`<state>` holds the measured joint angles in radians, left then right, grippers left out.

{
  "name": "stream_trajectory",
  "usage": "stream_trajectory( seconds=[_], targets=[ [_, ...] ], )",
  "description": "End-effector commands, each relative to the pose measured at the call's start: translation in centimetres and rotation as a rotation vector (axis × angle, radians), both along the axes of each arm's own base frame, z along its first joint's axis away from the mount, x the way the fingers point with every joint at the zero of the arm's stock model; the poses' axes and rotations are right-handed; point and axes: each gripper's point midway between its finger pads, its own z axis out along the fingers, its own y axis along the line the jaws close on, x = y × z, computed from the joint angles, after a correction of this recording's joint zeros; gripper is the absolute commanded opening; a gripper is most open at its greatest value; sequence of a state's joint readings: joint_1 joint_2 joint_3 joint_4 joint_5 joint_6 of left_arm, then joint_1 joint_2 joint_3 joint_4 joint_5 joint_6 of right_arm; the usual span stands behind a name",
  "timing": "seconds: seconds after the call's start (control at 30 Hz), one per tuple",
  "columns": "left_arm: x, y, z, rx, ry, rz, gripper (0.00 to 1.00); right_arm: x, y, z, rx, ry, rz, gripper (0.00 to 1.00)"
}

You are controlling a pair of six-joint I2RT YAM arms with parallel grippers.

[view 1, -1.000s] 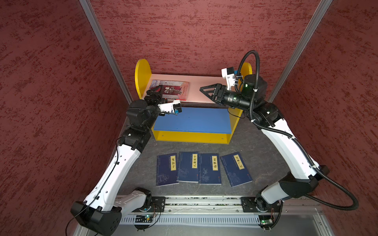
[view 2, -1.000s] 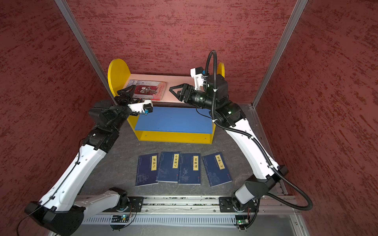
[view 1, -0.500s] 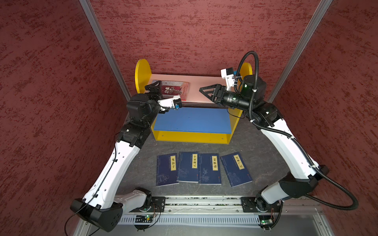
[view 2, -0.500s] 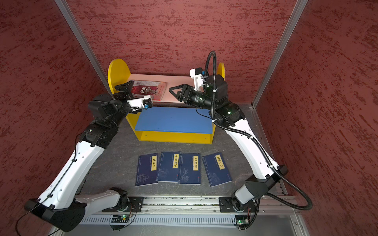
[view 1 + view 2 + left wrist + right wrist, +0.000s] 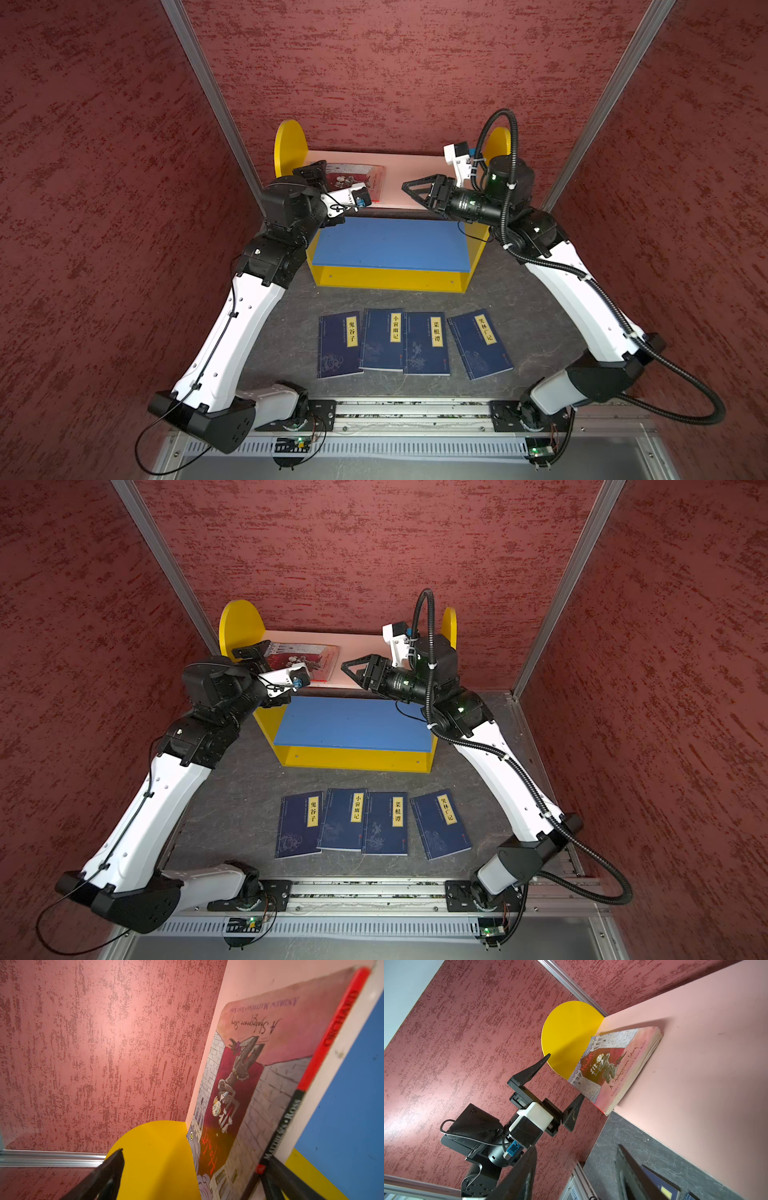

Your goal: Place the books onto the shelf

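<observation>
Red book [image 5: 357,180] lies flat on the pink board [image 5: 415,178] of the shelf [image 5: 390,278], long axis along it, top toward the yellow panel [image 5: 289,149]. Left claw [image 5: 565,1074] gapes, released, at its corner; right claw [image 5: 407,189] is parted and empty.

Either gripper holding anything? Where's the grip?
Nothing held. Left gripper stands open at a corner of the red-and-grey book; right gripper open, empty.
</observation>
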<state>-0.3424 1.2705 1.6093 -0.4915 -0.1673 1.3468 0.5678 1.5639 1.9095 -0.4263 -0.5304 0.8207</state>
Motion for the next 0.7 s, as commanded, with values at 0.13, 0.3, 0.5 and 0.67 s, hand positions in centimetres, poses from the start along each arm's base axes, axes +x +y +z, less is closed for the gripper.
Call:
stream_trajectory(
  seconds=[0.13, 0.3, 0.5, 0.67],
  targets=[
    [-0.6, -0.5, -6.1, -0.028, 0.272, -0.004, 0.99, 0.9, 3.0, -0.9, 0.045, 0.019, 0.086, 0.54],
    [-0.8, -0.5, -6.4, -0.052, 0.294, -0.003, 0.99, 1.6, 4.7, -1.9, 0.035, 0.040, 0.107, 0.48],
    [-1.0, -0.4, -6.4, -0.077, 0.302, -0.003, 0.99, 2.1, 6.6, -2.7, 0.030, 0.055, 0.124, 0.45],
    [-1.7, -0.2, -5.5, -0.126, 0.310, -0.008, 0.99, 2.1, 6.9, -2.5, 0.021, 0.043, 0.112, 0.44]
  ],
)
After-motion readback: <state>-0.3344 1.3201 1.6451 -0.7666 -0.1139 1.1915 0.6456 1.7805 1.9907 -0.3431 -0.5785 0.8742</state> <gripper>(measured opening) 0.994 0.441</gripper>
